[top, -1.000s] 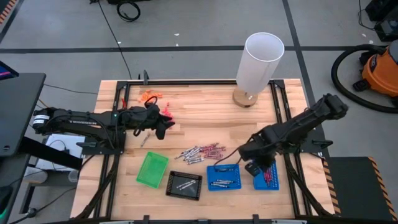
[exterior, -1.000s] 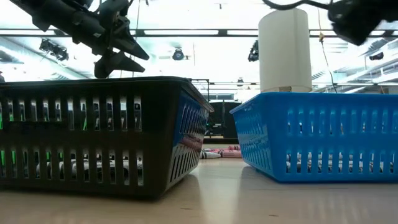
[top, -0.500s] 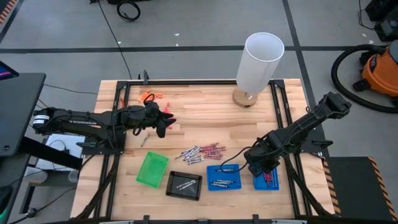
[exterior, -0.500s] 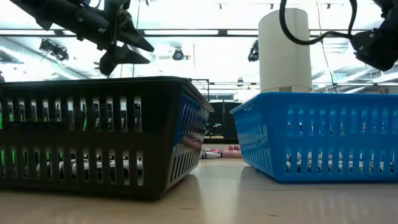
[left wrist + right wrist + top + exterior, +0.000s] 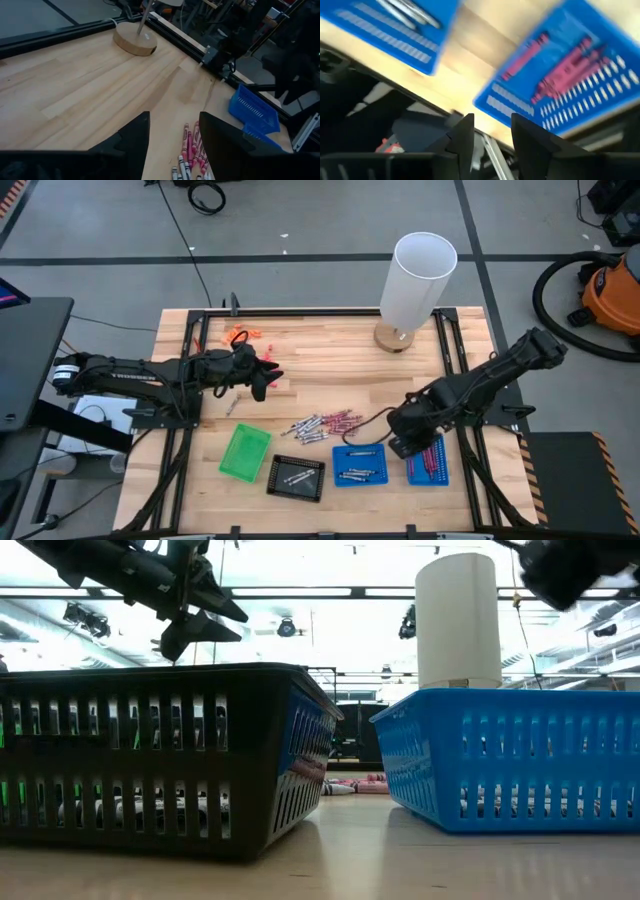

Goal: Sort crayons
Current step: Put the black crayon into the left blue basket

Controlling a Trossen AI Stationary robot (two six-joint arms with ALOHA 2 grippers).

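A pile of maroon and grey-white crayons [image 5: 322, 423] lies mid-table; it also shows in the left wrist view [image 5: 192, 150]. Along the near edge stand a green tray [image 5: 245, 452], a black tray [image 5: 296, 477] with grey-white crayons, a blue tray [image 5: 358, 464] with grey-white crayons and a second blue tray [image 5: 430, 461] with maroon crayons [image 5: 565, 75]. My right gripper [image 5: 399, 434] hovers open and empty between the two blue trays, above them [image 5: 492, 132]. My left gripper [image 5: 267, 376] is open and empty, raised above the table's left part, pointing toward the pile [image 5: 174, 130].
A white cylinder lamp [image 5: 420, 275] on a round wooden base stands at the far right. Orange bits [image 5: 238, 335] and pink bits [image 5: 268, 363] lie at the far left by my left gripper. Black rails [image 5: 452, 350] run along the table's sides.
My right gripper dipped toward the right blue tray, then rose again, ending slightly nearer the crayon pile, toward the table's left and far edges.
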